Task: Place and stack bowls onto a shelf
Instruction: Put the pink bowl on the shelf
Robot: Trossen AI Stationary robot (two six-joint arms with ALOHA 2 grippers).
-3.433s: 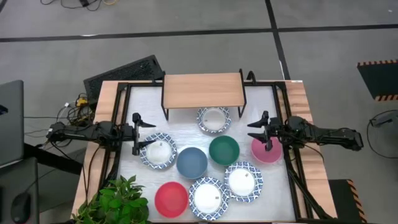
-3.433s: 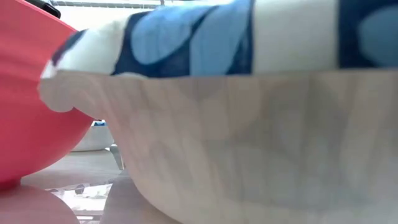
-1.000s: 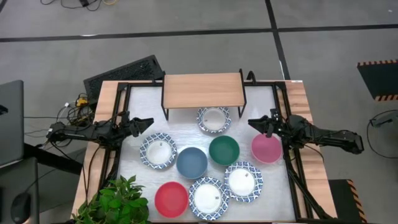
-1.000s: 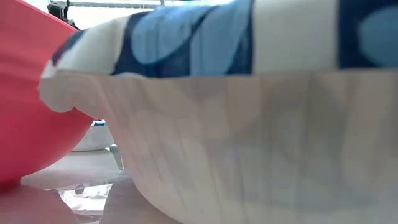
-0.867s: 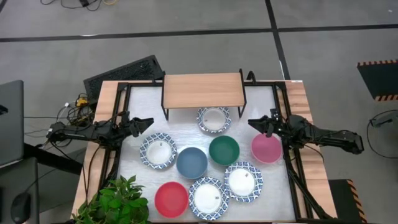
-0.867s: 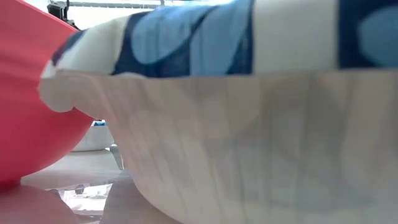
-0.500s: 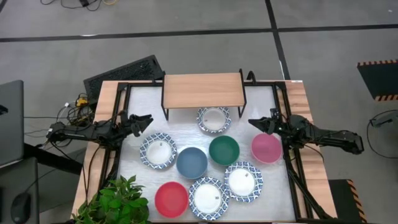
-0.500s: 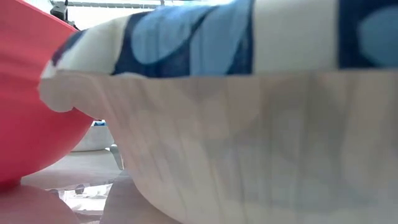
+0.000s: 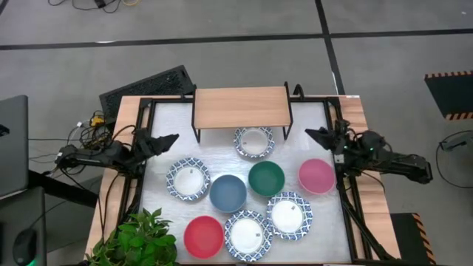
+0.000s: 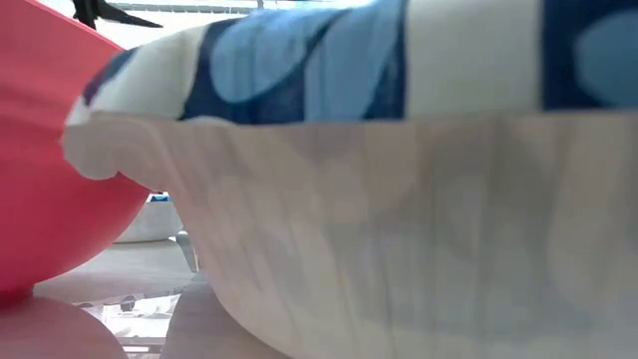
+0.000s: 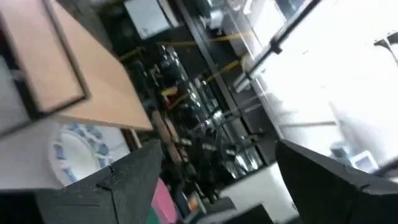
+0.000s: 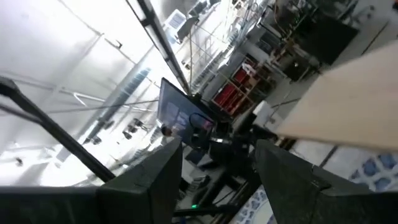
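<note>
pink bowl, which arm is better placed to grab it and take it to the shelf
Right, most likely. The pink bowl lies at the table's right side, just below the right gripper, which is open. The left gripper, also open, sits across the table beyond several bowls. The shelf is empty.

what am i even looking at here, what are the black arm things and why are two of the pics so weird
These are two robot arms at a table, seen from above. The left claw and right claw are both open and hold nothing. Eight bowls lie on the table, among them a pink bowl, a red bowl and a green bowl. One patterned bowl sits partly beneath the wooden shelf, whose top is bare. The tilted pictures come from cameras on each wrist. The low camera sits right against another patterned-rim bowl.
</note>
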